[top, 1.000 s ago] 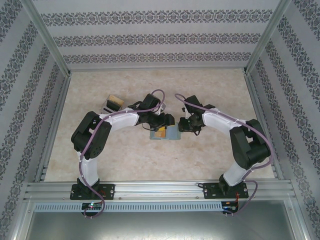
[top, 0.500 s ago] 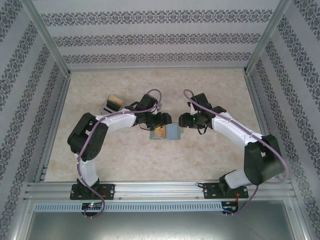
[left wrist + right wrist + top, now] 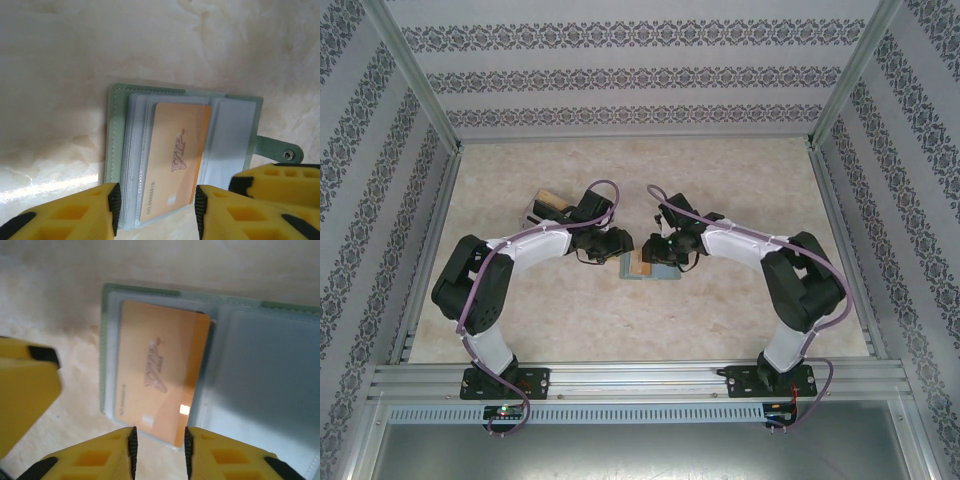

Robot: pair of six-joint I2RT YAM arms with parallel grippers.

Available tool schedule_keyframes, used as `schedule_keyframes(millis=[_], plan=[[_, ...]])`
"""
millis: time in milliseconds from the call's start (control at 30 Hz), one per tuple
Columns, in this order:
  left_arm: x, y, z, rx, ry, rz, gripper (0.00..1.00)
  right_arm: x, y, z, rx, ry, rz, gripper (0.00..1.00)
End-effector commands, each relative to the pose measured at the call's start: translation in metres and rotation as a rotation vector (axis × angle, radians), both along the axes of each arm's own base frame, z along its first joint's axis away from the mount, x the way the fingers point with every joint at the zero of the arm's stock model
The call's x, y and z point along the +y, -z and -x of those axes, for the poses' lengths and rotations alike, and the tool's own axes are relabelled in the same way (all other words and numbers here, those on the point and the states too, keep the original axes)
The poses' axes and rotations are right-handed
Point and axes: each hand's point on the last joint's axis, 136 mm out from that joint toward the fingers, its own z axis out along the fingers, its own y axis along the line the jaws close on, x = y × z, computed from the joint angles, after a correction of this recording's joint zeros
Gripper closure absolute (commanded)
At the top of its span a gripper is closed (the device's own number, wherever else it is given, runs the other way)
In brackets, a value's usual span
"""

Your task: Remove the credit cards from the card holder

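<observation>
The card holder [image 3: 116, 135] lies open and flat on the table, green-edged with pale inner panels [image 3: 270, 365]. An orange credit card [image 3: 177, 155] marked VIP sits in a clear sleeve on its left half. In the top view both grippers meet over the card holder [image 3: 662, 274]. My left gripper [image 3: 157, 210] is open, its jaws straddling the near end of the sleeves and card. My right gripper [image 3: 160, 450] is open with a narrower gap, just above the near corner of the credit card [image 3: 157, 370]. Whether either pad touches the card, I cannot tell.
A small tan-lined box [image 3: 542, 206] stands behind the left arm's wrist. The card holder's snap tab [image 3: 280, 150] sticks out to the right. The right gripper's finger [image 3: 280, 182] shows beside the left jaws. Metal frame rails [image 3: 640, 378] border the table.
Both grippers have shifted left over the card holder. The right arm swung left onto it, the left wrist shifted left. Both pairs of jaws widened, then narrowed.
</observation>
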Motion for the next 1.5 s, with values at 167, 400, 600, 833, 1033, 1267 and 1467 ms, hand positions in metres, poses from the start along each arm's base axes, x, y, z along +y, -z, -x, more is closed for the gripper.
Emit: schedule_keyframes(millis=[167,400,600,833,1033,1267,1467], plan=[[-0.009,0.008,0.003,0.031,0.041,0.048,0.72,-0.001,0.007,-0.015,0.032,0.093,-0.049,0.77],[-0.014,0.015,0.002,0.048,0.067,0.051,0.78,-0.004,0.015,-0.020,0.060,0.104,-0.091,0.81],[-0.018,0.021,0.001,0.066,0.062,0.066,0.83,-0.005,0.021,-0.021,0.087,0.112,-0.134,0.83],[-0.020,0.021,-0.003,0.063,0.053,0.068,0.86,-0.011,0.028,-0.020,0.092,0.110,-0.117,0.82],[-0.015,0.034,0.000,0.100,0.045,0.032,0.86,-0.012,0.037,-0.016,0.120,0.098,-0.106,0.80],[-0.008,0.047,0.008,0.136,0.033,0.000,0.87,-0.007,0.035,-0.016,0.114,0.059,-0.142,0.81],[-0.003,0.055,0.013,0.157,0.028,-0.024,0.87,-0.005,0.029,-0.020,0.087,0.037,-0.174,0.81]])
